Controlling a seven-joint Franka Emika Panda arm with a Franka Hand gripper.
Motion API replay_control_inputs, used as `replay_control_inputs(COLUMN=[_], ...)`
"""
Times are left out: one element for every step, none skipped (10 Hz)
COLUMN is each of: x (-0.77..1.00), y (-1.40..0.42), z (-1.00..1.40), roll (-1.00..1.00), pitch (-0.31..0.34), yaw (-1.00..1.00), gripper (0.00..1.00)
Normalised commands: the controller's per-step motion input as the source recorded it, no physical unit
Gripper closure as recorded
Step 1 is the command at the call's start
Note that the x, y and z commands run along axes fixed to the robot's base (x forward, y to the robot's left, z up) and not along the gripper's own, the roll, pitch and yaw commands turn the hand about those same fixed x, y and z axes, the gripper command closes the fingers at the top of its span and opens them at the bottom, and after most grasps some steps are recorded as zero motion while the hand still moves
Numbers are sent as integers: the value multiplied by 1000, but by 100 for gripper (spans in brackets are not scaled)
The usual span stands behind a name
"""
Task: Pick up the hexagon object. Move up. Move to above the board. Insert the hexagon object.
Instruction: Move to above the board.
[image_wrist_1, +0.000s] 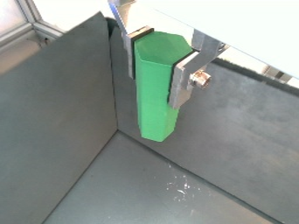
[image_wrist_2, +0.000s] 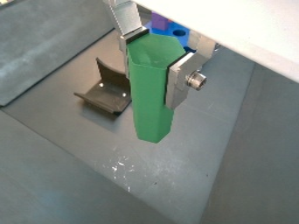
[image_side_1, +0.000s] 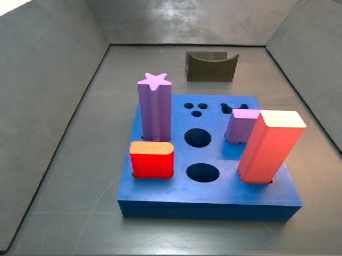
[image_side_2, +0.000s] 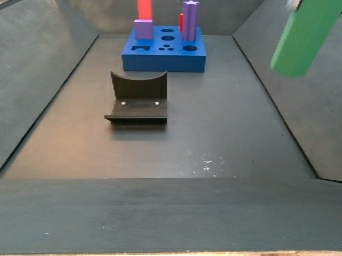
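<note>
Green hexagon object (image_wrist_1: 159, 86) hangs clamped between the silver fingers (image_wrist_2: 183, 79) of the gripper (image_wrist_2: 156, 61), clear of the floor. Beyond the gripper we see the fixture (image_wrist_2: 107, 90), with the blue board (image_side_2: 163, 50) farther off.

Lab test rig: grey walled enclosure (image_side_2: 160, 190), fixture (image_side_2: 138, 98).

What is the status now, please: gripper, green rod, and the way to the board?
Gripper shut on hexagon object, lifted off floor. Board far off. Fixture stands between, low.
</note>
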Motion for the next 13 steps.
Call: replay_control_inputs(x=[-15, -10, -11, -7, -3, -3, 264, 265, 268, 271, 277, 281, 288], y=[-16, -16, -12, -12, -10, -9, -1000, -1000, -1000, -1000, -1000, -1000, -1000], z=[1000, 826, 678, 531, 332, 181, -2, -1, 0, 0, 2, 3, 4], roll=[62, 69, 72, 68, 64, 60, 105, 111, 91, 23, 9, 12, -1], pitch=[98, 100, 99, 97, 96, 95, 429, 406, 319, 224, 151, 129, 114], yaw=[27, 27, 28, 26, 26, 28, 799, 729, 524, 320, 159, 91, 40], gripper=[100, 100, 100, 100, 100, 100, 100, 100, 100, 100, 100, 100, 100])
